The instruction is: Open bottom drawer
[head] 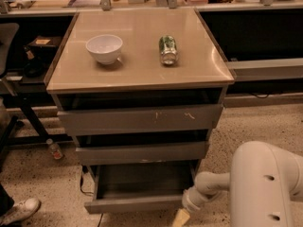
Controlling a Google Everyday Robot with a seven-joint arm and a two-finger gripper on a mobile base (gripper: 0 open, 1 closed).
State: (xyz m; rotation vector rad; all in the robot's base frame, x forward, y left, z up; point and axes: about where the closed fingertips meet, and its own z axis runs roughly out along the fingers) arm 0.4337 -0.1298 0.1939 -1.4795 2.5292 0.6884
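The bottom drawer [137, 203] of the grey cabinet stands pulled out, its dark inside showing. The two drawers above it [142, 119] are shut. My gripper [181, 216] is low at the drawer's front right corner, at the end of the white arm [265, 183]. Only a yellowish fingertip [180, 217] shows at the bottom edge of the camera view.
A white bowl [104, 48] and a green can [168, 49] lying on its side sit on the cabinet top [137, 70]. A small bottle [54, 149] stands on the floor at left. A shoe [21, 211] is at bottom left. Shelving runs behind.
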